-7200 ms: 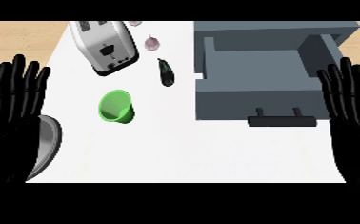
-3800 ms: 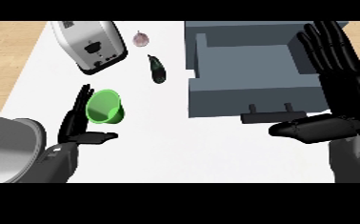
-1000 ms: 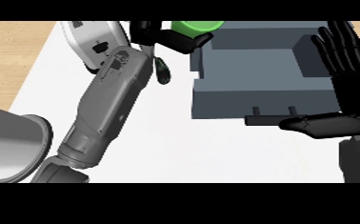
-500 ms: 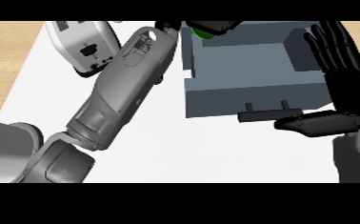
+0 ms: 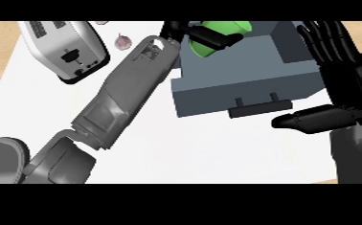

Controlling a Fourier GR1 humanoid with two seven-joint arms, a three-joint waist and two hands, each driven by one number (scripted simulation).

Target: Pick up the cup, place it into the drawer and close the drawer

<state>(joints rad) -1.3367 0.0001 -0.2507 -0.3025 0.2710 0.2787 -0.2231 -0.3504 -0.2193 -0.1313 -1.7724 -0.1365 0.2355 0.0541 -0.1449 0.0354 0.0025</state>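
Left hand [image 5: 201, 32]: fingers clamped around the green cup [image 5: 220, 36], over the open drawer [image 5: 244, 83].
Right hand [image 5: 332, 63]: fingers straight and apart, at the worktop's right edge.
Toaster [image 5: 65, 49]: far left corner.

The open drawer [image 5: 244, 75] has bare floor across its right and front parts; its back left corner is taken up by the left hand [image 5: 201, 33] curled round the green cup [image 5: 219, 36]. The left forearm lies diagonally over the counter [image 5: 205, 147], blocking the strip between the toaster [image 5: 65, 49] and the drawer's left wall. The right hand [image 5: 332, 71], fingers straight, stands along the drawer's right side, its thumb just beside the handle [image 5: 260, 106]. Bare counter lies open in front of the drawer.
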